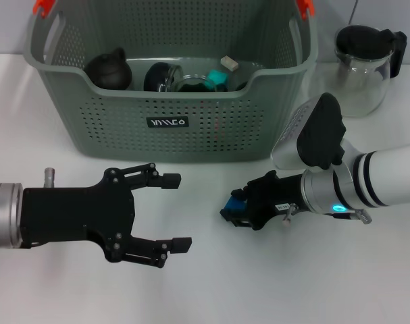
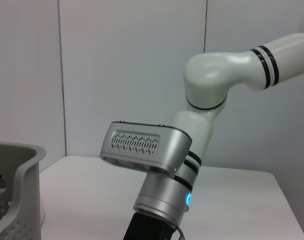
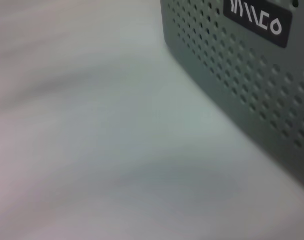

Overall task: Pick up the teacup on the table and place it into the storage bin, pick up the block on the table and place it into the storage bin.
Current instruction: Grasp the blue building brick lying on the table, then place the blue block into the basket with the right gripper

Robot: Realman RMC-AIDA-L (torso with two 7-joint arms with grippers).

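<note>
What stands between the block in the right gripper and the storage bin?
Only the storage bin's own front wall. The right gripper holds the blue block low over the table, just in front of the bin's right front corner, so it must rise over the rim. The left gripper sits open off to the side, not in the path.

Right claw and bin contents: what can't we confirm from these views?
- Right claw: head view shows blue at its tip, but the claw body covers it; grip and whether it is the block are unclear.
- Right wrist view: only the table and bin wall; no fingers, no block.
- Bin contents: dark items partly hidden behind the front wall in head view; teacup not identifiable.
- Left wrist view: bin cut off by the edge.
</note>
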